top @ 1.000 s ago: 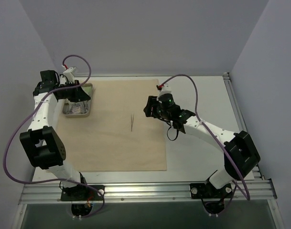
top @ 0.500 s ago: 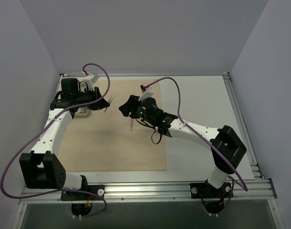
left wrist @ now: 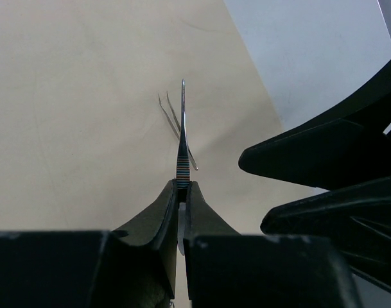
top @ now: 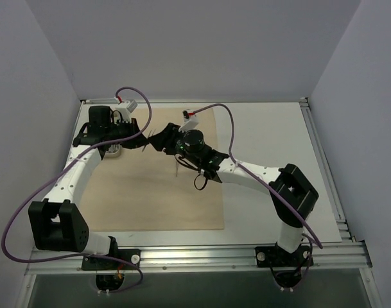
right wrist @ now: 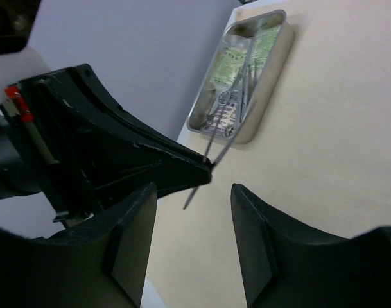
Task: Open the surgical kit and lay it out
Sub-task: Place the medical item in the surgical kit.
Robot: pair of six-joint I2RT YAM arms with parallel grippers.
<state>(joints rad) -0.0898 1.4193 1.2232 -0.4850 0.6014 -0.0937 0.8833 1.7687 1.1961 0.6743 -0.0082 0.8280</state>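
The beige cloth wrap (top: 150,192) lies spread flat on the table. My left gripper (top: 144,141) is shut on a thin pair of steel tweezers (left wrist: 182,128) and holds it in the air above the cloth, point forward. My right gripper (top: 158,140) is open, its fingers (right wrist: 134,244) just short of the left gripper (right wrist: 124,154), with the tweezers' rear end near the gap between them. A second pair of tweezers (top: 176,165) lies on the cloth below. The steel tray (right wrist: 272,61) holds green and white packets (right wrist: 262,45) and scissor-like instruments (right wrist: 224,106).
In the top view the tray (top: 113,151) is mostly hidden under the left arm at the cloth's far left corner. The white table (top: 272,141) runs on to the right of the cloth. Grey walls close in on three sides.
My left gripper came out of the tray holding tweezers and moved right over the cloth. My right gripper swung left to meet it, jaws open.
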